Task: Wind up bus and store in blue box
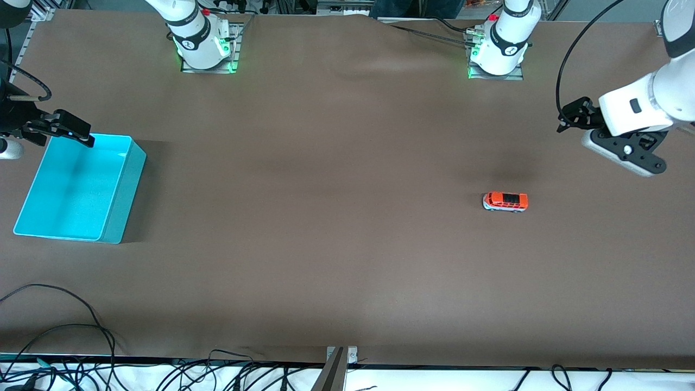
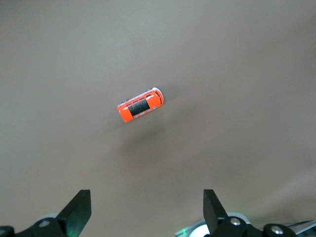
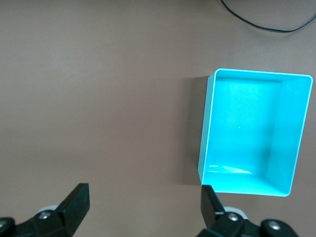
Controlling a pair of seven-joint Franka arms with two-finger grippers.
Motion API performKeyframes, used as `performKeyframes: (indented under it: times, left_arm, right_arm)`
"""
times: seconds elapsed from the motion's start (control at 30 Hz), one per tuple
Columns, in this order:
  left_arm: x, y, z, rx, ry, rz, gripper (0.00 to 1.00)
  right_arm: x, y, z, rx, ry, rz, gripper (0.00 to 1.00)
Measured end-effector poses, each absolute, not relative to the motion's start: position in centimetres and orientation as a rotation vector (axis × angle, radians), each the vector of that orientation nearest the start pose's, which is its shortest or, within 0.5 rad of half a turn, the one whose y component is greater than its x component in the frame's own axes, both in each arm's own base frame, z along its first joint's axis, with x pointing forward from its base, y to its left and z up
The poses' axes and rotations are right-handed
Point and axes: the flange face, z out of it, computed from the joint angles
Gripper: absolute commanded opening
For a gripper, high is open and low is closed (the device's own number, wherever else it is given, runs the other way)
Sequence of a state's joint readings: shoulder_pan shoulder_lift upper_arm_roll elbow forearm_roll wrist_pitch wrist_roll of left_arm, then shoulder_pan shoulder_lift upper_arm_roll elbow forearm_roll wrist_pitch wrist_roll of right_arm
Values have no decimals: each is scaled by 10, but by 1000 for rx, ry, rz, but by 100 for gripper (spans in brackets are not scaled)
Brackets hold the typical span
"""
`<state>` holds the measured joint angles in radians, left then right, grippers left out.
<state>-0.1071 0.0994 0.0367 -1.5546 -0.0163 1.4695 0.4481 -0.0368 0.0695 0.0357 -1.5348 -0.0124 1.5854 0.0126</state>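
On the brown table [image 1: 336, 217], toward the left arm's end, the bus [image 1: 505, 201] stands on its wheels, alone on the bare surface. It is orange-red with a pale lower body and a dark panel on the roof. Its long side runs along the table's length. Nothing touches it.

The blue box [image 1: 124, 198] sits toward the right arm's end, close to that end edge of the table, well apart from the bus. It stands upright with its opening upward, and its inside shows only the flat bottom. It lies a little turned against the table's edges.

The left gripper [image 2: 147, 210] hangs in the air over the table's end on the left arm's side, above bare surface, not over the bus. In the left wrist view its two fingers [image 2: 79, 210] stand wide apart with nothing between them, and the bus [image 2: 140, 105] is seen lower down on the table, clear of both.

The right gripper [image 3: 143, 207] hangs over the edge of the box at the right arm's end of the table. Its fingers [image 3: 76, 202] are also spread wide and hold nothing. In the right wrist view the box [image 3: 207, 123] lies below, with one fingertip seen over its corner, but whether they touch I cannot tell.

Several black cables [image 1: 59, 336] lie along the table's edge nearest to the front camera.
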Motion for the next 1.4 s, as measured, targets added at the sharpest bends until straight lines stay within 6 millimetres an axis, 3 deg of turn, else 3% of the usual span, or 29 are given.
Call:
performKeyframes:
  times: [0.23,0.4,0.9,1.4]
  left_arm:
    - [573,-43,544,-3012,1051,285,100]
    - [571,-44,516,-2959,1238,342,100]
    - [568,-61,435,-2846,1405,312,100]
    - [560,-58,350,-2701,1682,256,100]
  right_arm:
    - [577,-3,604,-3151,21,29,100]
    - [577,-2,603,-3151,21,29,100]
    - [577,-2,604,-3151,19,29,100]
    - [577,-2,604,-3151,19,28,100]
